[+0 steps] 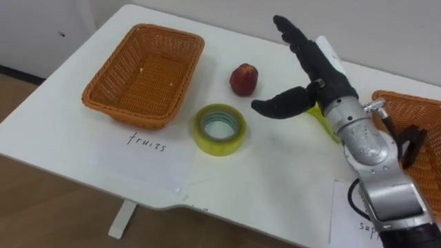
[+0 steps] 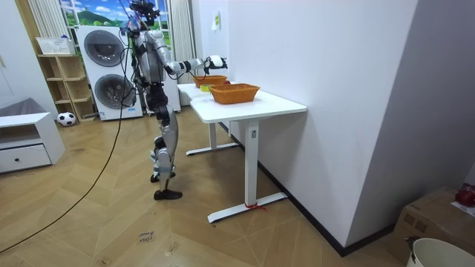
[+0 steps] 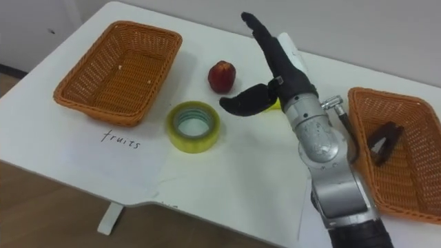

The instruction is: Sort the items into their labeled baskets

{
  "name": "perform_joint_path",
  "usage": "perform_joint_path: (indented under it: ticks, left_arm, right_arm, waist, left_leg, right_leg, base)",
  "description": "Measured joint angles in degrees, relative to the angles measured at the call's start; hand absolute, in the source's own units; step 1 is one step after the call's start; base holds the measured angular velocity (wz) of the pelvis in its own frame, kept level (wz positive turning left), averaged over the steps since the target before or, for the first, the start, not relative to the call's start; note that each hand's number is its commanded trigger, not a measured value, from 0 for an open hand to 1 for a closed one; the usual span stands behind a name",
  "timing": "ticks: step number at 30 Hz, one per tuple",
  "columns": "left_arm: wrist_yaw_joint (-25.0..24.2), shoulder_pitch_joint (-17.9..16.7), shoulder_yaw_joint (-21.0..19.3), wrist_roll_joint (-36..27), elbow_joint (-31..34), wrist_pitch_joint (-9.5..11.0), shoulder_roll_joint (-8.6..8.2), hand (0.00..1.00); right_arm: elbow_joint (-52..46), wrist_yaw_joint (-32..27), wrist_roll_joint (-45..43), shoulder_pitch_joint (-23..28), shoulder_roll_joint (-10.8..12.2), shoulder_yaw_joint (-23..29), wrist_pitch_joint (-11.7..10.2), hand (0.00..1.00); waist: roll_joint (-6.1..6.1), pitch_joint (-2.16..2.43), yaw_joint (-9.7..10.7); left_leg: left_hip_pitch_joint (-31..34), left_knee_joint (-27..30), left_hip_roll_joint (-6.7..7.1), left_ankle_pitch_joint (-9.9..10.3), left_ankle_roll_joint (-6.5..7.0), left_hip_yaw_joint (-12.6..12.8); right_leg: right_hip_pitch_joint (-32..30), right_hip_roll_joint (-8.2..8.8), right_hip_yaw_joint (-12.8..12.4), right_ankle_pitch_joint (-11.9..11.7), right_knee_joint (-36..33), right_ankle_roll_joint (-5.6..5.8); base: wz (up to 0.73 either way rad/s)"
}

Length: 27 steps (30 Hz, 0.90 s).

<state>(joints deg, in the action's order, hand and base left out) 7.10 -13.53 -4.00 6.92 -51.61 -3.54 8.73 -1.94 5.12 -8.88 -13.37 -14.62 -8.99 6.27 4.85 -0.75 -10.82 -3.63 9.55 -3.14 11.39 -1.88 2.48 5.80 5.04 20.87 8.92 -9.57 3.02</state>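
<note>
Fingers of the right hand are stretching out straight and released, thumb spread toward the left, gripping nothing. The hand is hovering over the middle of the white table, reaching toward its far side, while the robot is standing at the table's edge in the room view.

Sorting is looking barely begun. The left basket, with a handwritten fruit label lying just in front of it, is sitting without any fruit in it. A red fruit is still waiting on the tabletop, to the right of that basket and just left of the thumb, apart from it. A yellow tape roll is lying flat nearer the robot, between the left basket and the arm. A yellow-green item is peeking out from under the wrist; what it is cannot be told.

The right basket is already holding one dark item, seemingly an office supply. Judging from this, the red fruit, the tape roll and the half-hidden item are all remaining to be placed, and the hand is appearing best placed for the fruit.
</note>
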Motion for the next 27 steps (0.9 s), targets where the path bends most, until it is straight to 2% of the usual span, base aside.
perform_joint_path:
  ticks: [9,14,17,21,27]
  left_arm:
    - [0.2,-0.4,0.7,1.6,0.8,-0.2,0.21,0.0]
    - [0.3,-1.0,0.7,2.8,1.1,-0.3,0.24,0.0]
    - [0.3,-1.0,0.7,2.8,1.5,-0.3,0.14,0.0]
    - [0.3,-1.1,0.7,3.0,2.3,-1.3,-0.01,0.0]
    - [0.5,-1.2,0.8,3.0,2.3,-1.4,-0.07,0.0]
  right_arm:
    - [6.1,-0.3,0.3,-0.1,1.0,-1.4,0.1,0.0]
    - [6.5,-0.3,0.3,-0.1,1.1,-1.6,0.1,0.0]
    - [6.5,-0.3,0.2,-0.1,1.3,-1.6,0.1,0.0]
    - [7.0,-0.3,0.2,-0.1,1.7,-1.7,0.1,0.0]
    - [8.3,-2.4,0.2,-0.1,2.5,-1.7,0.1,0.0]
  waist:
    - [0.29,0.16,-0.6]
    - [0.35,0.15,-0.6]
    - [0.57,0.3,-0.8]
    - [0.44,0.2,-1.0]
    - [0.14,0.0,-2.1]
  left_leg:
    - [0.0,0.0,0.09,0.0,0.0,-1.5]
    - [0.0,0.1,0.28,0.0,0.01,-2.5]
    - [0.3,0.1,0.5,0.0,0.02,-2.6]
    - [0.5,0.1,0.55,0.0,0.03,-2.8]
    - [1.1,0.1,0.55,0.0,0.03,-2.6]
  right_leg:
    - [0.6,0.0,0.7,0.0,0.1,0.0]
    - [1.1,0.04,0.8,0.0,0.2,0.0]
    - [1.3,0.07,0.7,0.0,1.0,0.0]
    - [1.3,0.09,0.7,0.0,1.0,0.0]
    - [0.8,0.11,0.8,0.0,1.0,0.01]
  base:
    - [0.08]
    - [0.09]
    - [0.03]
    - [0.02]
    - [0.0]
